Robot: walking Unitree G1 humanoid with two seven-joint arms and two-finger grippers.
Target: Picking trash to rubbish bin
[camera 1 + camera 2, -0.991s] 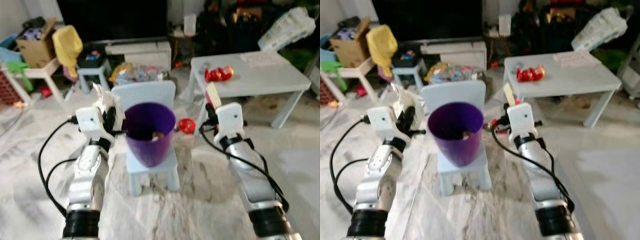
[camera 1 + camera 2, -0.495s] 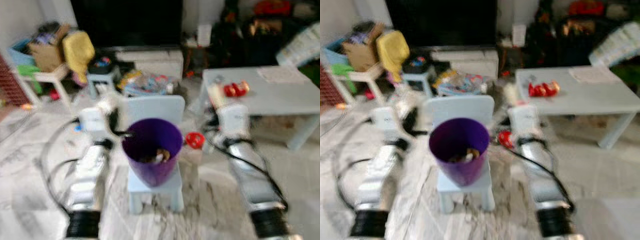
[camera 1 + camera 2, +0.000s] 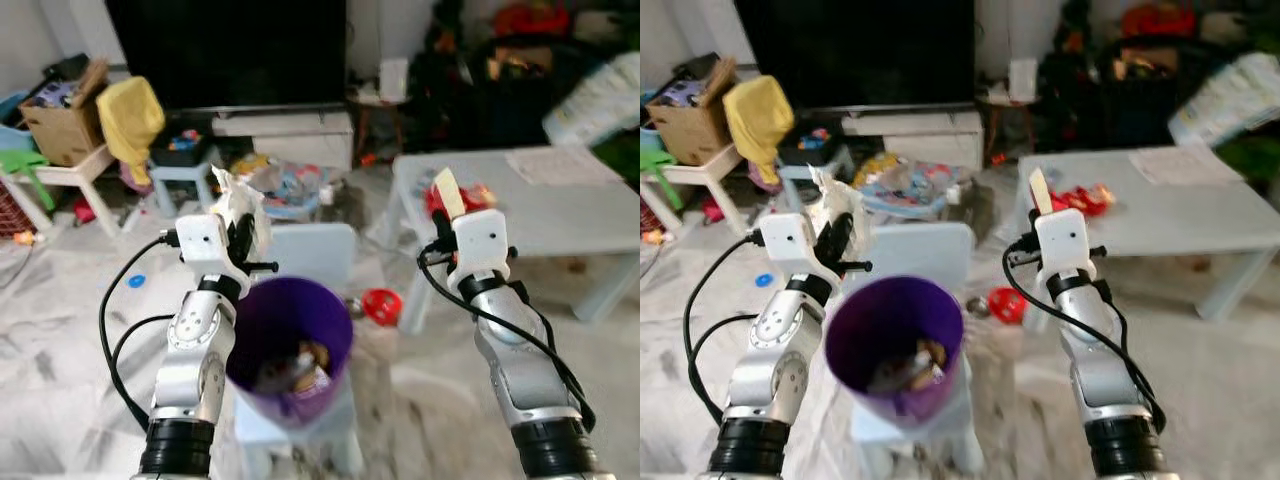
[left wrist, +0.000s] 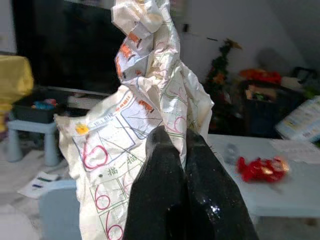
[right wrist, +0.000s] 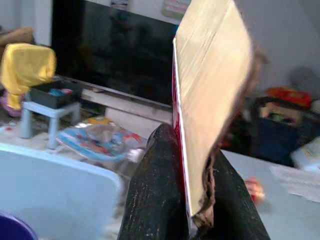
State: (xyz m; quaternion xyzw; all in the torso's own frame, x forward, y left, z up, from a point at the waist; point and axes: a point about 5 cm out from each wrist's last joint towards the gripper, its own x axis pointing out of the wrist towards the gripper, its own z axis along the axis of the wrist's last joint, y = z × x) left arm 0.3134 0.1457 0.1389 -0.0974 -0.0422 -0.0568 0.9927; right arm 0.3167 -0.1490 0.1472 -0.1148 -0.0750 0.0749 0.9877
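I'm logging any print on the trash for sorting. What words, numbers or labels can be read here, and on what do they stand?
"6": large red outlined digits, printed several times on the crumpled white paper sheet gripped in the left tool.
Small characters beside those digits on that sheet: too small to read.
Flat tan cardboard piece in the right tool: no readable print.
White paper sheet on the grey low table: blurred, unreadable.

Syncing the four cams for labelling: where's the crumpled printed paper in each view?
Left eye: crumpled printed paper upper left of centre, in the left gripper, above the purple bin.
Right eye: paper further left, same grip.
Left wrist: centre, rising from between the black fingers.
Right wrist: not in it; the right gripper pinches a flat card.
Shared landmark: the white table.
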